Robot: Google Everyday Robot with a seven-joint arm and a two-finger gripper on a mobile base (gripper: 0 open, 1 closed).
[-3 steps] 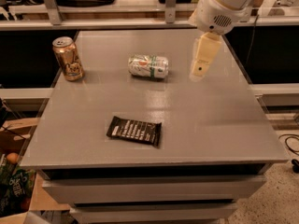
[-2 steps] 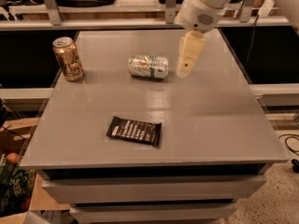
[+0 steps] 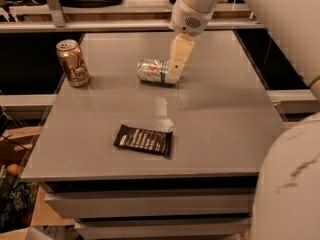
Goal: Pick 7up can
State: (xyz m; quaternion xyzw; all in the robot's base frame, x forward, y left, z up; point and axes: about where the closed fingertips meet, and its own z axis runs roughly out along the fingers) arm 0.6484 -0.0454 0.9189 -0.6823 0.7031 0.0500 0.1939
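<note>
The 7up can point(image 3: 154, 70), silver-white with green lettering, lies on its side on the grey table point(image 3: 210, 114), toward the back middle. My gripper point(image 3: 178, 64) hangs from the white arm that comes in from the upper right. It points down at the can's right end, and its tip overlaps that end in the camera view. I cannot tell whether it touches the can.
A gold-brown can point(image 3: 73, 62) stands upright at the back left of the table. A flat black wrapper bar point(image 3: 144, 140) lies near the front middle. Shelving runs behind the table, and boxes sit on the floor at the lower left.
My gripper has moved left and down across the table, from well right of the 7up can to its right end. The can, the gold-brown can and the bar have not moved.
</note>
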